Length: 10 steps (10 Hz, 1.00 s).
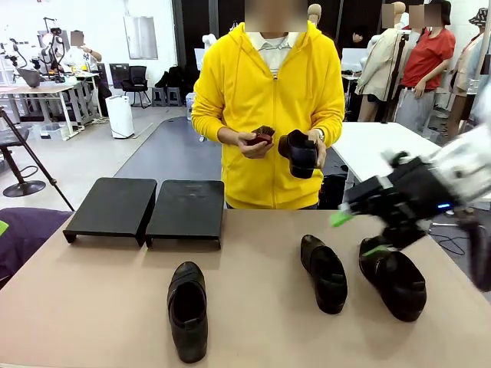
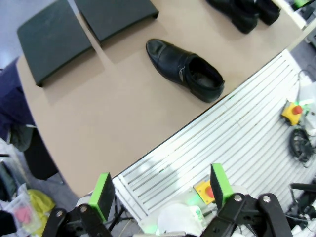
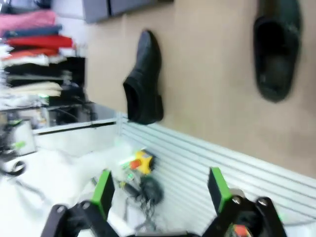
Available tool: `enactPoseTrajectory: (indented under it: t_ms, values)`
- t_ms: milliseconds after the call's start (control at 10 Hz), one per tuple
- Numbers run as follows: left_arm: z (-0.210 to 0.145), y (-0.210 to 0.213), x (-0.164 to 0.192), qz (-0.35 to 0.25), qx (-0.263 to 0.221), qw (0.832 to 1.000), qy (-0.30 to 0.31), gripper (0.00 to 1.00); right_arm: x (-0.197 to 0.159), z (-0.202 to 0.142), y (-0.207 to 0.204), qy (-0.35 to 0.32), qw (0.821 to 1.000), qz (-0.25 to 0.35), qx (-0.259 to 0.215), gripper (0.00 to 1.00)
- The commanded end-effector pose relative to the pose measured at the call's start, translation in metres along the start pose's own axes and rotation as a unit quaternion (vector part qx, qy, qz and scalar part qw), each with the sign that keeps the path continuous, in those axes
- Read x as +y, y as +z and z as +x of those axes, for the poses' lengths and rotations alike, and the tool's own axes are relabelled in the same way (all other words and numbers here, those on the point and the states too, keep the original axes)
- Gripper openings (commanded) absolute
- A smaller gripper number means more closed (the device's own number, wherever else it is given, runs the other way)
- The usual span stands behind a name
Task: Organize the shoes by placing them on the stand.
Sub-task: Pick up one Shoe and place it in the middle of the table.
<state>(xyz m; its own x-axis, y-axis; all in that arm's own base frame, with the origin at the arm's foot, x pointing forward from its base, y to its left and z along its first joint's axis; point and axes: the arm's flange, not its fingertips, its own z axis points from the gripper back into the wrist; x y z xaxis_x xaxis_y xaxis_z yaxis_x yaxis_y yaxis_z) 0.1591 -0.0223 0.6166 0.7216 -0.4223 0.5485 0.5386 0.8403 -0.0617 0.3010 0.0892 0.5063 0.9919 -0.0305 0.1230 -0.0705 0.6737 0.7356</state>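
The stand [image 1: 146, 208] sits far left on the table [image 1: 253, 337]. Left gripper [image 2: 161, 190]: jaws fully spread, holding nothing. Left shoe [image 1: 188, 309] and middle shoe [image 1: 324, 272] lie on the tabletop, and a fourth shoe [image 1: 301, 153] is in the person's hand [image 1: 317, 138]. Right gripper [image 1: 358, 234]: jaws wide, empty, high above the table.

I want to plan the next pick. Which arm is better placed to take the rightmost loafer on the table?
Probably right: the right hand, open, is high above the table near the rightmost loafer. The left hand, also open, hangs outside the table's near edge, far from it.
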Motion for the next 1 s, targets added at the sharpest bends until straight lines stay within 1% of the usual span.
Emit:
enactPoseTrajectory:
  t_ms: [0, 100, 200, 300, 400, 500, 600, 900]
  values:
    - [-0.003, 0.001, 0.000, 0.000, 0.002, 1.000, -0.005, 1.00, -0.061, -0.017, 0.066, -0.058, 0.997, 0.042, 0.015, 1.00]
    - [-0.003, 0.001, 0.000, 0.000, 0.002, 1.000, -0.005, 1.00, -0.105, -0.020, 0.097, -0.103, 0.990, 0.099, -0.006, 1.00]
    - [-0.003, 0.001, 0.000, 0.000, 0.002, 1.000, -0.005, 1.00, -0.144, -0.031, 0.116, -0.128, 0.977, 0.162, -0.047, 1.00]
    - [-0.003, 0.001, 0.000, 0.000, 0.002, 1.000, -0.005, 1.00, -0.173, -0.048, 0.129, -0.124, 0.965, 0.213, -0.088, 1.00]
    - [-0.003, 0.001, 0.000, 0.000, 0.002, 1.000, -0.005, 1.00, -0.194, -0.063, 0.136, -0.122, 0.955, 0.242, -0.122, 1.00]
    - [-0.003, 0.001, 0.000, 0.000, 0.002, 1.000, -0.005, 1.00, -0.203, -0.072, 0.140, -0.133, 0.947, 0.251, -0.152, 1.00]
    - [-0.003, 0.001, 0.000, 0.000, 0.002, 1.000, -0.005, 1.00, -0.181, -0.056, 0.155, -0.147, 0.964, 0.202, -0.097, 1.00]
    - [-0.003, 0.001, 0.000, 0.000, 0.002, 1.000, -0.005, 1.00, -0.181, -0.056, 0.155, -0.147, 0.964, 0.202, -0.097, 1.00]
